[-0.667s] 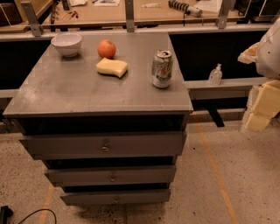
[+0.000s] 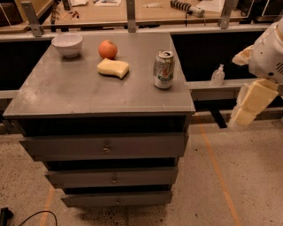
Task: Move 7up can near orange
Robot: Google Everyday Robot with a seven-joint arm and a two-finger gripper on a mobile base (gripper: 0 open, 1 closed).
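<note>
The 7up can (image 2: 163, 69) stands upright near the right edge of the grey cabinet top (image 2: 79, 92). The orange (image 2: 107, 49) sits at the back middle of the top, well to the left of the can. My gripper (image 2: 248, 105), with cream-coloured fingers under a white arm, hangs off to the right of the cabinet. It is above the level of the top, apart from the can, and holds nothing.
A pale yellow sponge (image 2: 113, 68) lies between orange and can. A white bowl (image 2: 67, 44) stands at the back left. A small clear bottle (image 2: 217, 75) sits on a ledge right of the cabinet. Drawers (image 2: 104, 146) face front; a workbench (image 2: 132, 13) runs behind.
My gripper has shifted slightly left toward the cabinet. The can, orange, sponge and bowl have not moved.
</note>
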